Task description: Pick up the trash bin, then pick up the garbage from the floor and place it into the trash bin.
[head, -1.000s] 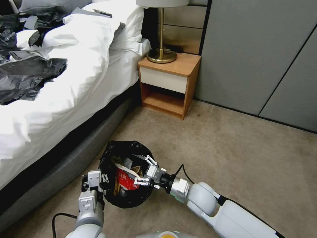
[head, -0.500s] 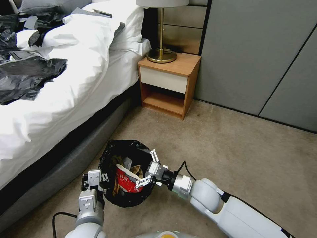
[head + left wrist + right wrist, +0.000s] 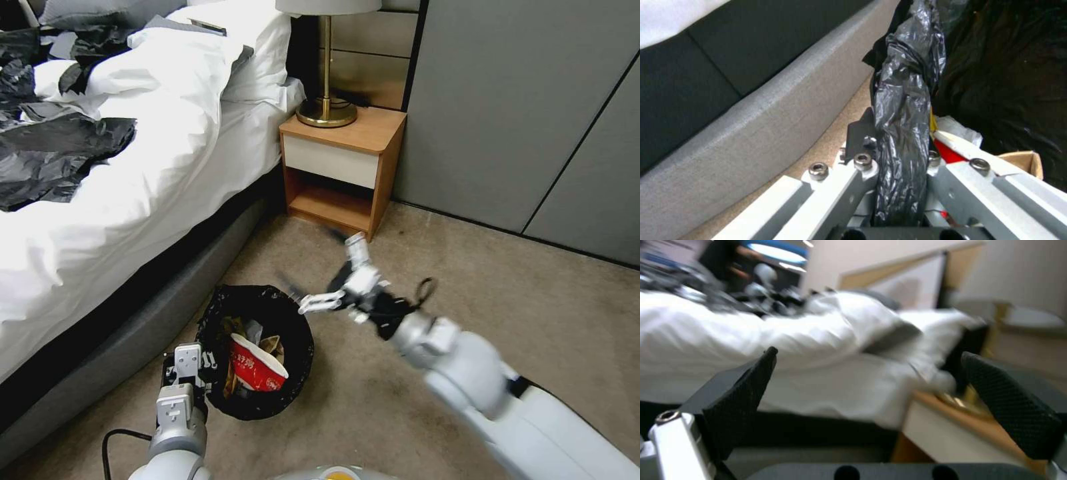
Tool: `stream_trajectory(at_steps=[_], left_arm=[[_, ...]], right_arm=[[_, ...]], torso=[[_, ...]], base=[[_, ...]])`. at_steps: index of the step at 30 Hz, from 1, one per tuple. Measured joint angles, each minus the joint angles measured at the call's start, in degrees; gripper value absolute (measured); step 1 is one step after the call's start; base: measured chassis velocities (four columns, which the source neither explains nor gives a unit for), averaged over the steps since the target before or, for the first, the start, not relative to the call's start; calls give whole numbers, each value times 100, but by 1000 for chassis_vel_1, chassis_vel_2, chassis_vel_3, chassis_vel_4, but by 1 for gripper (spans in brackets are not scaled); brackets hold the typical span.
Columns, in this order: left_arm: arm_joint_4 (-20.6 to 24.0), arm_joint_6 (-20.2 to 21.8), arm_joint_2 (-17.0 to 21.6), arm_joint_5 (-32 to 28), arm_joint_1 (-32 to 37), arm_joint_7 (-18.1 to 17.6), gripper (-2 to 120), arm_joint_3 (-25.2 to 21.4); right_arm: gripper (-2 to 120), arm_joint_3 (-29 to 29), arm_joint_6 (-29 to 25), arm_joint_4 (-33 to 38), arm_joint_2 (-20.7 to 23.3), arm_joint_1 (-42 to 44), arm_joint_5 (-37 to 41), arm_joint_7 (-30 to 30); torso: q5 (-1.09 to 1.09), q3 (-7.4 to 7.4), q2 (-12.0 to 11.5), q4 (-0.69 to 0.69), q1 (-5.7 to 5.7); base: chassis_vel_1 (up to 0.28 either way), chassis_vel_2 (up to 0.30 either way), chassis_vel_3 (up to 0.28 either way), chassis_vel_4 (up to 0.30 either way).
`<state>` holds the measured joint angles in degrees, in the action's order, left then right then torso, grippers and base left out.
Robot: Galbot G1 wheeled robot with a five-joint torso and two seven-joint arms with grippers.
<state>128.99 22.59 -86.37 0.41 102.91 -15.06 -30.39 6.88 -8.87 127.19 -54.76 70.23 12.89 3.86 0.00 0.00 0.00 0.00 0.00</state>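
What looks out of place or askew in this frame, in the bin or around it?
Black plastic sheets lie crumpled across the white bed, odd on bedding. In the trash bin, the red-and-white packet stands tilted above the other litter. The left end effector clamps the rim; the right end effector is open, clear of the bin.

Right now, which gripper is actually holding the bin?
The left gripper: it is clamped on the bin's bag-covered rim. The right gripper is open, empty, raised above the floor beyond the bin.
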Motion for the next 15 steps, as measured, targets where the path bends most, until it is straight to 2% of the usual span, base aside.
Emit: stream_trajectory(at_steps=[1,3,4,7,8,10,15], left_arm=[[0,0,0,0,0,0,1,0],[-2,3,23,-33,-4,0,1,-21],[-2,3,23,-33,-4,0,1,-21],[40,22,29,-94,24,-14,1,-41],[40,22,29,-94,24,-14,1,-41],[98,33,43,-141,62,-39,1,-46],[174,48,60,-154,124,-46,1,-46]], right_arm=[[100,0,0,0,0,0,0,0],[100,559,2,82,-316,965,-225,-356],[100,559,2,82,-316,965,-225,-356],[100,754,-203,-50,-775,1599,-492,-467],[100,754,-203,-50,-775,1599,-492,-467],[100,750,-377,-254,-1075,1842,-655,-471],[100,663,-463,-555,-1329,1874,-729,-527]], torso=[[0,0,0,0,0],[1,0,0,-3,0],[1,0,0,-3,0],[0,0,0,-1,0],[0,0,0,-1,0],[-1,0,0,0,0],[0,0,0,0,0]], base=[[0,0,0,0],[0,0,0,0],[0,0,0,0],[0,0,0,0],[0,0,0,0],[0,0,0,0],[0,0,0,0]])
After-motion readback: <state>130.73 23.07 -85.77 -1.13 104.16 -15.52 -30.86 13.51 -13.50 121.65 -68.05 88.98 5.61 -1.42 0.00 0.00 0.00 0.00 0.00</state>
